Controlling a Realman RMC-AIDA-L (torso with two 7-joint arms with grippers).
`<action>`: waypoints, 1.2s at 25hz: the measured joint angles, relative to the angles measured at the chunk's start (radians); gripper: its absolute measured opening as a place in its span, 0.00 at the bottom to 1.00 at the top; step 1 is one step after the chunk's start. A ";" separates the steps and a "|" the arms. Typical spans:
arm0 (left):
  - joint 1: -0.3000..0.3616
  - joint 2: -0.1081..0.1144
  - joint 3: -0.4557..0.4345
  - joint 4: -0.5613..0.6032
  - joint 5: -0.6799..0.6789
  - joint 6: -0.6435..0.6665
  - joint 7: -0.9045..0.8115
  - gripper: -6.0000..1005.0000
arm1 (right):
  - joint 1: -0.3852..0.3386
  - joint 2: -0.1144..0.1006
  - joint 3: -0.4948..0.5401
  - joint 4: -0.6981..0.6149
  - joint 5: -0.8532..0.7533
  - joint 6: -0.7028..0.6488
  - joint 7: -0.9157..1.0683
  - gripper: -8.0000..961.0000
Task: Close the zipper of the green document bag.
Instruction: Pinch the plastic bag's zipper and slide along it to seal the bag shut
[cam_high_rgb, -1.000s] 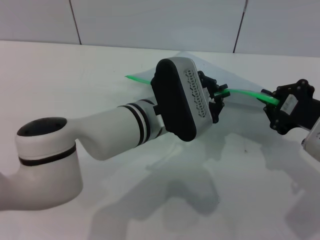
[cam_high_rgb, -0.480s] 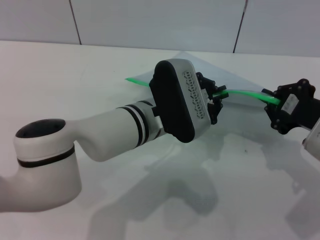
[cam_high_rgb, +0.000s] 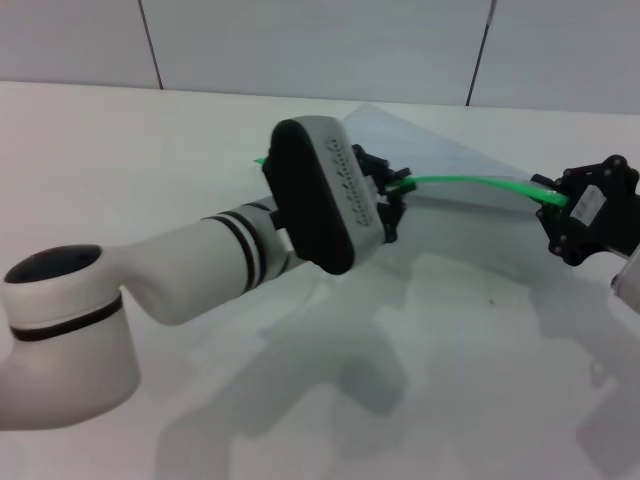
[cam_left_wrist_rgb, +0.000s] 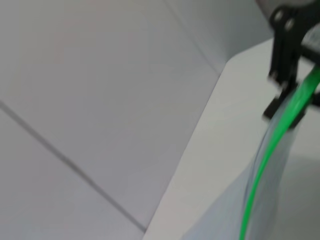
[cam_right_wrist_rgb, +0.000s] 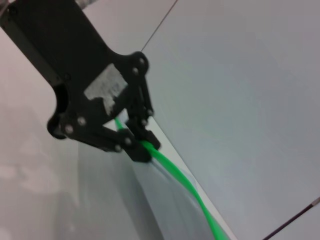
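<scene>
1. My left gripper (cam_high_rgb: 392, 196) sits at mid-table, its fingers pinched shut on the zipper (cam_high_rgb: 462, 181). The fingers show past the wrist housing in the head view, and the green strip runs straight into them.
2. My right gripper (cam_high_rgb: 556, 203) is at the right edge of the scene, closed on the other end of the same zipper. The left wrist view shows its black fingertips (cam_left_wrist_rgb: 280, 102) clamped against the strip.
3. The zipper hangs in a shallow arc between the two grippers, lifted off the table (cam_high_rgb: 150, 150). A short green stub (cam_high_rgb: 262, 159) pokes out on the left side of my left wrist.
4. The green document bag (cam_high_rgb: 440, 215) lies beyond and between the grippers: pale, translucent, its far corner pointing toward the wall (cam_high_rgb: 300, 40). Its green-edged side is raised while the rest slopes down to the tabletop.
5. The right wrist view shows the left gripper's black linkage (cam_right_wrist_rgb: 95, 110) close up, with the strip leaving its fingertips.
6. Writing: a pale label patch (cam_right_wrist_rgb: 106, 91) sits on the left gripper's side plate and a white sticker (cam_high_rgb: 585, 203) on the right gripper. Neither is legible.
7. I cannot pick out the slider tab in any view.
</scene>
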 joint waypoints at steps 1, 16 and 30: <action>0.007 0.000 -0.010 0.007 -0.001 0.001 0.000 0.09 | -0.002 0.000 0.002 -0.003 0.000 0.000 0.000 0.12; 0.115 0.001 -0.154 0.022 0.000 0.004 -0.001 0.09 | -0.038 0.000 0.080 -0.027 0.059 0.015 -0.002 0.13; 0.115 -0.002 -0.155 0.027 0.000 0.005 -0.002 0.09 | -0.034 0.000 0.093 -0.012 0.061 0.017 -0.003 0.14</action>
